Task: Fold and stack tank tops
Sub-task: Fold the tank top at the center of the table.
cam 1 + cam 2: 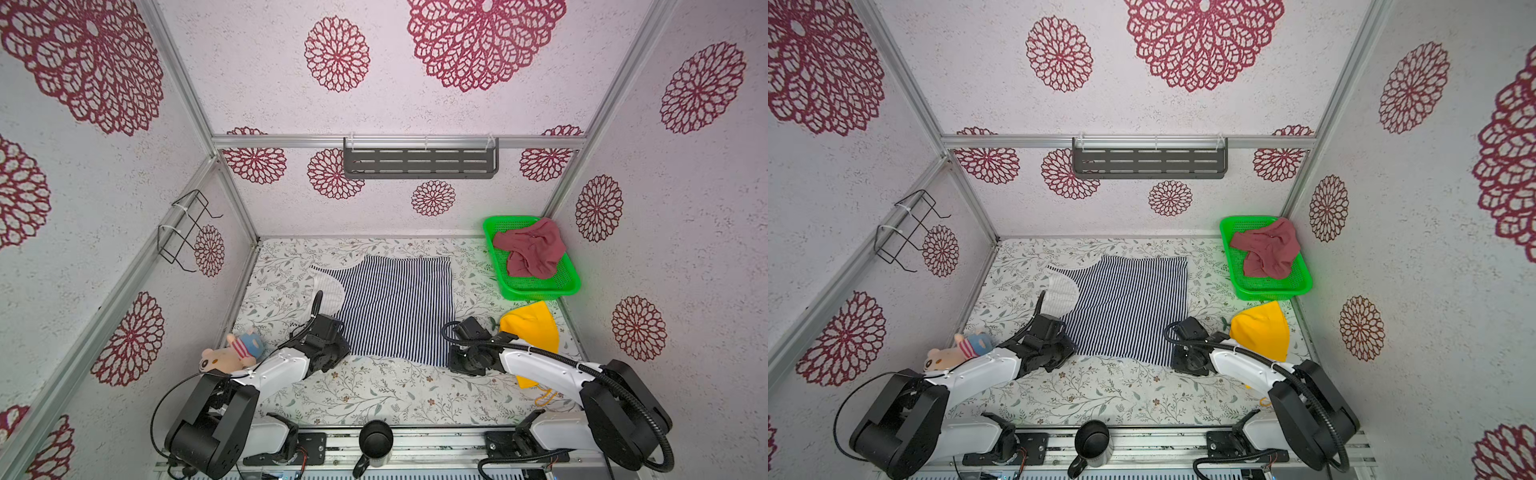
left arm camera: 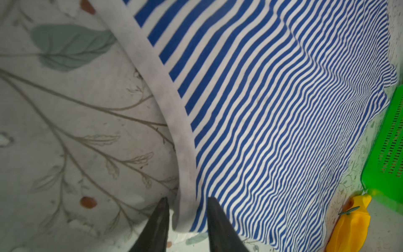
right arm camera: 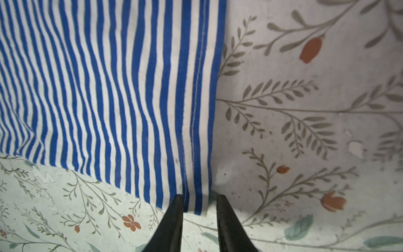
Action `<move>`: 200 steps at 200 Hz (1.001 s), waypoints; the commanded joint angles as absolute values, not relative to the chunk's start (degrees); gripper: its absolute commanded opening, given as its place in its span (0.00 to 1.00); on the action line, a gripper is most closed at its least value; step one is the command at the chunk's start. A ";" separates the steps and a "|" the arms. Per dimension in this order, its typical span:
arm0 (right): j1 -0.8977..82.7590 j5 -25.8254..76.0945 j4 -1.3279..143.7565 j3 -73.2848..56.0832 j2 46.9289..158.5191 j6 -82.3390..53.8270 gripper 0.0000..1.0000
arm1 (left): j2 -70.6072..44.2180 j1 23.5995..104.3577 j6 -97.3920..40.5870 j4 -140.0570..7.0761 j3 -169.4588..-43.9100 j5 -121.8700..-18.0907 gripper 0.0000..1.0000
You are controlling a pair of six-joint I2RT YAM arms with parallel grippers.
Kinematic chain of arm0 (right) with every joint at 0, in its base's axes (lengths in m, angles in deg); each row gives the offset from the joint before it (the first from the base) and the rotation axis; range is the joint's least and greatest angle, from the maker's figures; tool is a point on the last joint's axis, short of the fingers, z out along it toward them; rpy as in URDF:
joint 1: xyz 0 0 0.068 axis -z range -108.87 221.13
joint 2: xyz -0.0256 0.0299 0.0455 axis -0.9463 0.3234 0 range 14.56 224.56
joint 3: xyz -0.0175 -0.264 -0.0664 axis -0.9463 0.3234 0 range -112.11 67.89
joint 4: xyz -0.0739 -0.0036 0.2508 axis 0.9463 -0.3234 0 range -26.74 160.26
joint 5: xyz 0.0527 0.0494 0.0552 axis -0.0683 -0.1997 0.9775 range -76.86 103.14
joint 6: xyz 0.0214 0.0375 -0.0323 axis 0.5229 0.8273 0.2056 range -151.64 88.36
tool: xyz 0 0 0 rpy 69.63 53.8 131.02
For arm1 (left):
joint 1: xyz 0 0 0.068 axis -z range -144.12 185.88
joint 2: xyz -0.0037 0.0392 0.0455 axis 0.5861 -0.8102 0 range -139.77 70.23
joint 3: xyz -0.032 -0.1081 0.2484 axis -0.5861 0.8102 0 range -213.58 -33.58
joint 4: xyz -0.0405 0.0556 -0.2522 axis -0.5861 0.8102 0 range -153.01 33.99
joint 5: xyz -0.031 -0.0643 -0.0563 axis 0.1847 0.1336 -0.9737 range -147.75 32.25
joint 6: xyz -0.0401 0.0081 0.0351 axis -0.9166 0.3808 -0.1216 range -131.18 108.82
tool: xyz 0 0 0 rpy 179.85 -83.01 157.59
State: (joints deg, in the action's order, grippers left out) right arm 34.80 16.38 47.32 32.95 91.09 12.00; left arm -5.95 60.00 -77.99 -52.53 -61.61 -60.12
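Note:
The navy-and-white striped tank top lies spread flat on the floral table. My left gripper is at its near left corner, with the white armhole trim between its fingers; the jaws stand apart and a gap shows beside the trim. At the near right corner is my right gripper, also open, with the hemmed corner of the striped tank top lying between its fingertips. In both top views the wrists hide the fingers. The maroon tank top lies crumpled in the green basket.
A yellow cloth lies partly under my right arm, below the basket at the back right. A plush toy sits by the left wall beside my left arm. A black mug stands on the front rail.

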 commanded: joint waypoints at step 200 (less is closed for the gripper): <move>34.72 13.66 30.20 23.38 93.01 1.34 0.00 | 1.34 64.45 -73.88 -33.74 -68.04 -55.78 0.00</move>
